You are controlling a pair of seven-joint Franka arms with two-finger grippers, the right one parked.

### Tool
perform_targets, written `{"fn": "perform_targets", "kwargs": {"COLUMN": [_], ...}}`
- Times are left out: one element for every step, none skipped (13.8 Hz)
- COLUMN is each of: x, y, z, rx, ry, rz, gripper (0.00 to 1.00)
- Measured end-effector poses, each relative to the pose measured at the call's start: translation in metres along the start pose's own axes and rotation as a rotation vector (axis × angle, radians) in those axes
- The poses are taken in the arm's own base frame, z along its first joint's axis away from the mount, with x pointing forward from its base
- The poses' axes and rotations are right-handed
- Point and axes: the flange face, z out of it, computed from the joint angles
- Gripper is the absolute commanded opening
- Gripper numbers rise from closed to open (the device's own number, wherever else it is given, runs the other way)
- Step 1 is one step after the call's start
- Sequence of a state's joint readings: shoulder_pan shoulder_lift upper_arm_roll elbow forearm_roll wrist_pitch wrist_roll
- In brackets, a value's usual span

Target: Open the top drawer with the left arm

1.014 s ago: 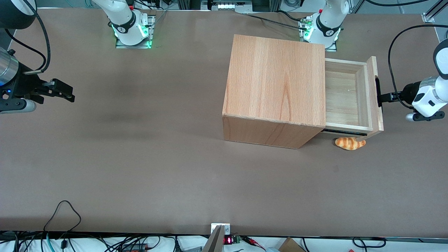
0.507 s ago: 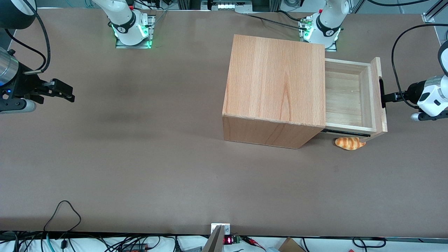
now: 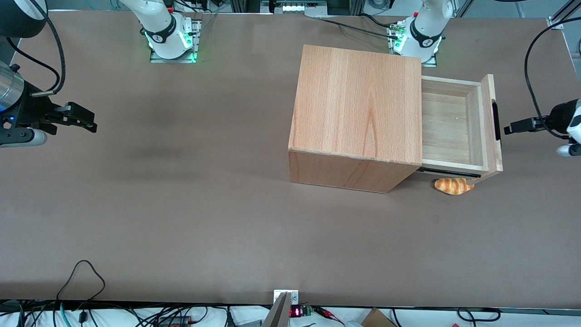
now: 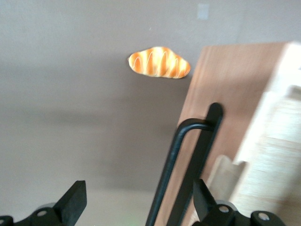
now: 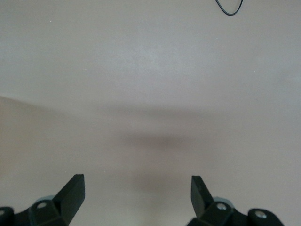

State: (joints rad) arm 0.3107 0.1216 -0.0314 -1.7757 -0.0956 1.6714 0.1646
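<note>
The top drawer [image 3: 454, 125] sat pulled out near the table's edge, and the left arm's gripper [image 3: 509, 128] hung wide open, holding nothing, just clear of its handle [image 4: 181, 165].

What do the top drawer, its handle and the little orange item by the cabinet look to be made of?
The top drawer looks like light unpainted wood: grain lines show, paler inside. Its handle is a black matte bar, metal or plastic; I cannot tell which. The croissant looks like glossy molded plastic, probably a toy. The left arm's gripper hangs open in front of the handle, apart from it.
</note>
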Motion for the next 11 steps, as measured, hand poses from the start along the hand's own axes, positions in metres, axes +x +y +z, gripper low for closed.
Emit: {"fn": "perform_targets", "kwargs": {"x": [0.001,0.002,0.003,0.002,0.002,0.001,0.000,-0.001,-0.003,-0.006,-0.009], "y": [0.006,0.012,0.017,0.021,0.026,0.034,0.044,0.054,0.063,0.069,0.072], "z": [-0.012,-0.022,-0.030,-0.038,-0.043,-0.047,-0.051,-0.053,-0.057,-0.061,-0.066], "rx": [0.003,0.007,0.009,0.012,0.014,0.016,0.019,0.021,0.024,0.027,0.029], "ry": [0.016,0.032,0.046,0.058,0.067,0.074,0.080,0.086,0.093,0.099,0.106], "rz": [0.011,0.022,0.031,0.039,0.048,0.062,0.076,0.090,0.103,0.110,0.115], "gripper": [1.00,1.00,1.00,1.00,1.00,1.00,1.00,1.00,1.00,1.00,1.00]}}
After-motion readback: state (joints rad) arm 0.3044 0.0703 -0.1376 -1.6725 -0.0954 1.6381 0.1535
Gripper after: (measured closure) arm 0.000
